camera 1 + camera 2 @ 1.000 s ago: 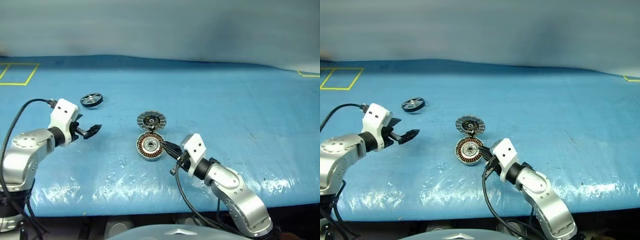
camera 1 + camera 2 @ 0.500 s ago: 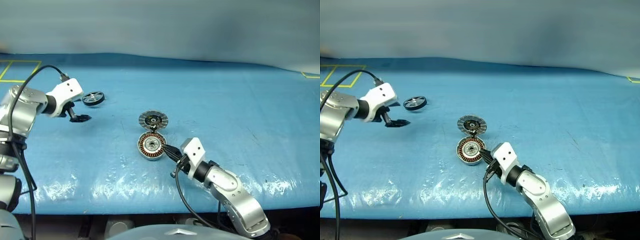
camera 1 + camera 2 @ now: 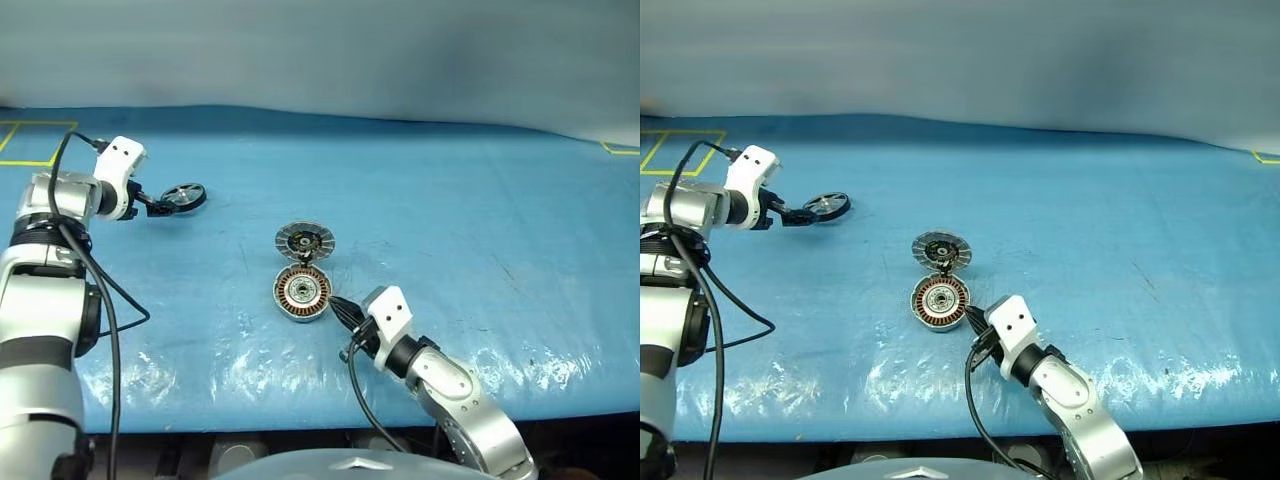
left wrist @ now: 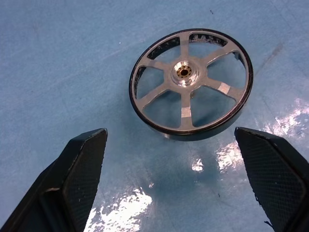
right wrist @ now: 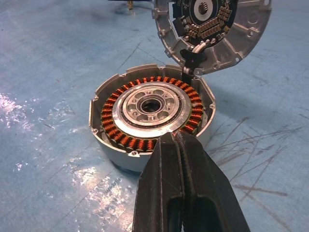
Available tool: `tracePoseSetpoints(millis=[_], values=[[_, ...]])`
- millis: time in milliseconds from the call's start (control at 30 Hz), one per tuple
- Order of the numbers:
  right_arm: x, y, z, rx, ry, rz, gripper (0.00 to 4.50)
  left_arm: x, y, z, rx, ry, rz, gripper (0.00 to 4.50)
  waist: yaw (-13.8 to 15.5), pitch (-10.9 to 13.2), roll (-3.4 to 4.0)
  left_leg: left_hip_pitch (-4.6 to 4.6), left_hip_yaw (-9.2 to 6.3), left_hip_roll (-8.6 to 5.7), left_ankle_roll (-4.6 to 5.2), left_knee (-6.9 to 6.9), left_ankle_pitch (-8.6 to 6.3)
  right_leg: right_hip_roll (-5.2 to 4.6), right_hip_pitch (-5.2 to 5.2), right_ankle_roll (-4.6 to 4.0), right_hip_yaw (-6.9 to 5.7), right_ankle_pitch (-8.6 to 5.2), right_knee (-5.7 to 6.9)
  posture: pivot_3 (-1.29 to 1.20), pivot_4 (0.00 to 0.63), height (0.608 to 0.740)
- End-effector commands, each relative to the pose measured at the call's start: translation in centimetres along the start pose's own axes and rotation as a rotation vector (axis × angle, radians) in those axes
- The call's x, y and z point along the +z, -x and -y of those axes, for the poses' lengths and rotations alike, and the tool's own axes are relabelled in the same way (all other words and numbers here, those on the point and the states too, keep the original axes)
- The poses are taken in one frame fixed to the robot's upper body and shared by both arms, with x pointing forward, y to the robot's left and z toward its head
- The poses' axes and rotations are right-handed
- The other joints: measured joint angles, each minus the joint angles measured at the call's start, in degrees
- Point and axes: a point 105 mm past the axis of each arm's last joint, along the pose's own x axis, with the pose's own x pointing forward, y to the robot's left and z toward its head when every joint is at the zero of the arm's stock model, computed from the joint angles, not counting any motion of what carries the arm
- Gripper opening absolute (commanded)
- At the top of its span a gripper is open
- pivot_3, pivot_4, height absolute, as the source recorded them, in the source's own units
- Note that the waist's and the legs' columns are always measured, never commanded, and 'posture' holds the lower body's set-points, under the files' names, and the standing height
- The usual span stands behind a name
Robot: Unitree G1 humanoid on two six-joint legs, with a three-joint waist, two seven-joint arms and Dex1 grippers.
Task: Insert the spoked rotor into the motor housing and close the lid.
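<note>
Lying flat near table's far left edge: spoked rotor [image 4: 190, 83], just ahead of left gripper [image 4: 181, 186], fingers spread, nothing held; right gripper [image 5: 179, 145] pressed together at motor housing [image 5: 150, 116] rim.

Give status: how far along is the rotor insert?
Done: lid is swung open and the motor housing stands empty, its windings exposed. In hand: open left gripper hovers by the spoked rotor, not gripping; shut right gripper sits at the housing's rim. Left: grasp, insert, close lid.
</note>
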Motion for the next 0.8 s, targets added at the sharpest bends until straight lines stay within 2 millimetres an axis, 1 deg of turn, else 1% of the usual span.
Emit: tracePoseSetpoints(millis=[33, 100, 200, 267, 433, 533, 600, 700, 800], values=[[1.5, 0.1, -0.3, 0.006, 0.024, 0.064, 0.06, 2.4, 0.7, -0.2, 0.003, -0.002, 0.104, 4.5, 0.1, 0.0, 0.0, 0.0, 0.0, 0.0, 0.0, 0.01, 0.0, 0.0, 0.0, 0.01, -0.01, 0.0, 0.01, 0.0, 0.15, 0.74], [1.5, 0.0, -0.3, 0.003, 0.023, 0.063, 0.06, 2.8, 0.7, -0.2, 0.015, -0.044, 0.13, 4.5, 0.1, 0.0, 0.0, 0.03, -0.01, 0.0, -0.01, 0.03, 0.01, 0.0, 0.01, 0.01, -0.01, 0.0, 0.09, 0.0, 0.15, 0.74], [1.5, 0.0, -0.2, 0.002, 0.022, 0.058, 0.06, 4.1, 0.8, 0.1, 0.016, -0.076, 0.186, 4.5, 0.1, 0.0, 0.0, 0.06, -0.02, -0.01, -0.04, 0.06, 0.02, 0.0, 0.01, 0.01, 0.0, 0.0, 0.23, 0.0, 0.15, 0.74], [1.3, 0.0, -0.1, -0.004, 0.022, 0.052, 0.06, 4.5, 0.7, 0.2, 0.014, -0.065, 0.21, 4.5, 0.1, 0.0, 0.0, 0.08, -0.03, -0.01, -0.05, 0.09, 0.03, 0.01, 0.01, 0.0, 0.0, 0.0, 0.3, 0.0, 0.15, 0.74], [1.4, -0.2, 0.0, -0.02, 0.01, 0.059, 0.06, 4.3, -0.1, 0.8, 0.004, -0.028, 0.199, 4.5, 0.1, 0.0, 0.0, 0.14, -0.04, -0.03, -0.07, 0.11, 0.05, 0.01, 0.02, 0.01, 0.0, 0.0, 0.42, 0.0, 0.15, 0.74], [1.4, -0.3, 0.0, -0.022, 0.014, 0.057, 0.0, 4.4, -0.6, 1.0, 0.015, -0.005, 0.203, 3.99, 0.0, 0.0, -0.01, 0.14, -0.04, -0.03, -0.07, 0.17, 0.05, 0.01, 0.02, 0.01, 0.01, 0.0, 0.47, 0.0, 0.15, 0.74], [1.4, -0.3, 0.0, -0.025, 0.015, 0.057, 0.0, 4.4, -0.9, 1.4, 0.008, -0.004, 0.198, 3.35, 0.0, 0.0, -0.01, 0.14, -0.05, -0.03, -0.08, 0.17, 0.05, 0.01, 0.02, 0.01, 0.01, 0.0, 0.48, 0.0, 0.15, 0.74], [1.4, -0.2, 0.1, -0.032, 0.014, 0.055, 0.0, 4.3, -1.3, 1.7, 0.018, -0.006, 0.19, 3.35, 0.0, 0.0, -0.01, 0.14, -0.05, -0.03, -0.08, 0.18, 0.06, 0.02, 0.02, 0.01, 0.0, 0.0, 0.49, 0.0, 0.15, 0.74], [1.4, -0.2, 0.3, -0.047, 0.018, 0.054, 0.0, 4.2, -1.7, 1.6, 0.048, 0.03, 0.197, 3.35, 0.0, 0.0, -0.01, 0.14, -0.06, -0.03, -0.08, 0.18, 0.06, 0.02, 0.02, 0.01, 0.0, 0.0, 0.5, 0.0, 0.15, 0.74]])
